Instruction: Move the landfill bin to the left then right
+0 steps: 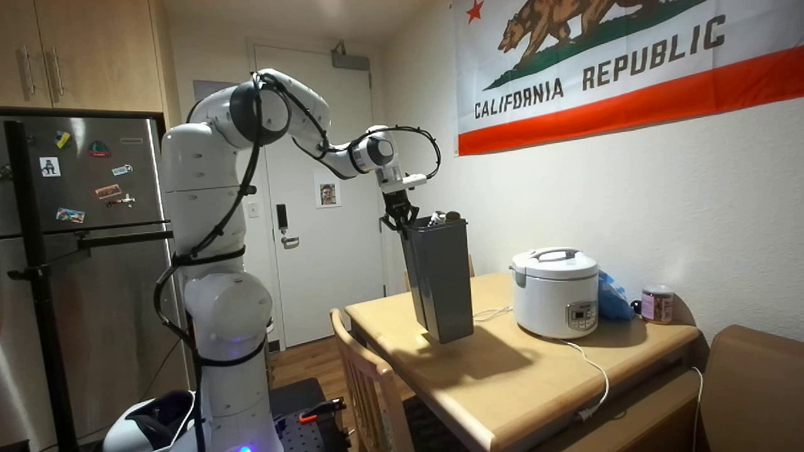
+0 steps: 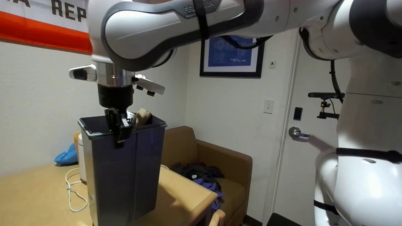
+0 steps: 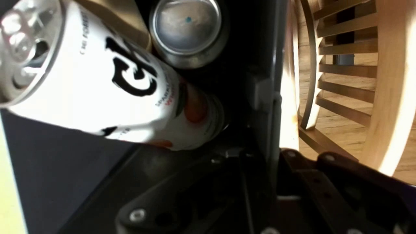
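The hand (image 1: 401, 223) has the bin (image 1: 438, 282) clamped by its rim. Cans (image 3: 94, 74) inside, it tilts over the surface (image 1: 496, 402) near the cooker (image 1: 556, 295); whether its base touches, I can't tell.

— What can be read on the flag (image 1: 619, 94)?
— "CALIFORNIA REPUBLIC" is printed there, at two o'clock in an exterior view.
— And elsewhere?
— In an exterior view, "FRA" and "KA" are borne by the robot arm (image 2: 176, 23) at twelve o'clock, and "A" by a wall plate (image 2: 272, 64) at two. In the wrist view, "SPARK" is shown on a can (image 3: 113, 74) at ten.
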Controlling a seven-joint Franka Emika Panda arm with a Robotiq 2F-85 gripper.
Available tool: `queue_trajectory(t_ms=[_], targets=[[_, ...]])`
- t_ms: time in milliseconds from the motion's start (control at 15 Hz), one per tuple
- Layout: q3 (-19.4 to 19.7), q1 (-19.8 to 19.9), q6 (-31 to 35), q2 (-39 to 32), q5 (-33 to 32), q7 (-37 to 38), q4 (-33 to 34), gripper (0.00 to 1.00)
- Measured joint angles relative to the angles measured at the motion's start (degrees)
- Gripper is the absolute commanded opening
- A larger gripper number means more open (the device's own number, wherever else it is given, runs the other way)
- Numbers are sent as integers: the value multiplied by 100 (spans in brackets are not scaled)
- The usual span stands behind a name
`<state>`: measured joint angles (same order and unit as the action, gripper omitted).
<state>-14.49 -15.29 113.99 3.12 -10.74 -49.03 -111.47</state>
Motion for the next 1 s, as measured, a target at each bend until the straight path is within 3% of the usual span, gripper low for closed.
queue_trajectory(t_ms=[600, 667, 1000], targets=[[476, 156, 267, 999, 20, 469, -1261, 2], [518, 157, 285, 1079, 20, 513, -1360, 7], [540, 145, 314, 1264, 38, 556, -1582, 2]])
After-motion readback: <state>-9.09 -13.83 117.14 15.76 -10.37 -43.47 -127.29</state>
